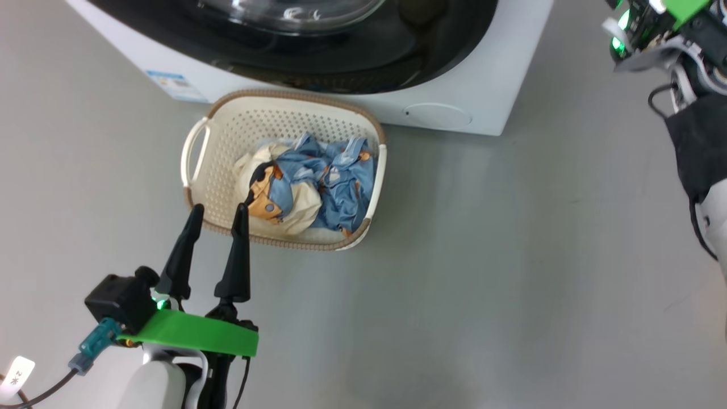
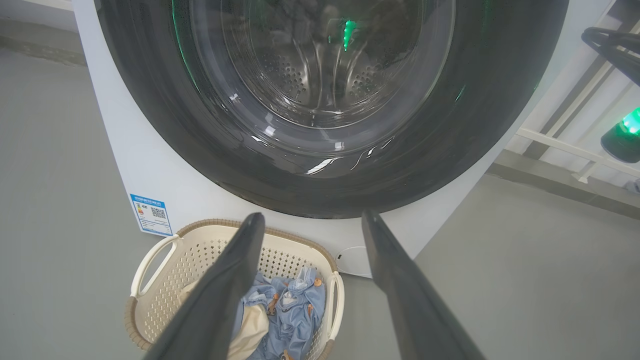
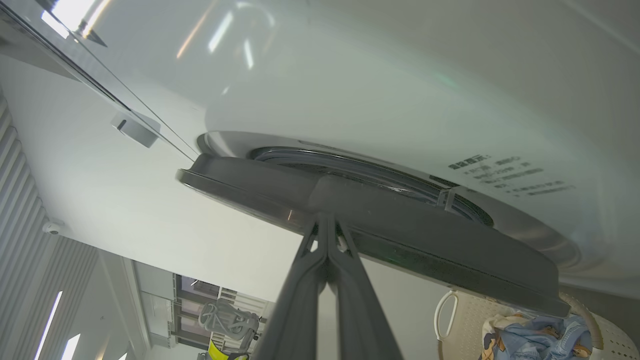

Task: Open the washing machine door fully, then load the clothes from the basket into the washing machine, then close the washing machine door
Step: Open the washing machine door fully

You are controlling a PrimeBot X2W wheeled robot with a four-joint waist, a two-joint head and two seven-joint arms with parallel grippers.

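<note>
The large round glossy black washing machine door (image 3: 400, 225), with its bulging clear glass porthole, sits on the front of the big white washing machine (image 1: 511, 62), on the far side of the scene. Seen edge-on from the right wrist, its rim looks lifted slightly off the white front, though I cannot be sure. The right gripper (image 3: 326, 219) is pressed shut with nothing between its long dark fingers. Its tips meet that rim, so the door lies straight ahead of it and the right arm is by far the nearer one for swinging the door out. On the smooth grey floor (image 1: 483, 255) just in front of the machine stands the small cream perforated plastic basket (image 1: 238, 130) with a brown woven-look rim, holding the crumpled light blue and cream clothes (image 1: 335, 182). The left gripper (image 1: 219, 209) hovers at the basket's near-left edge, spread wide and empty.
</note>
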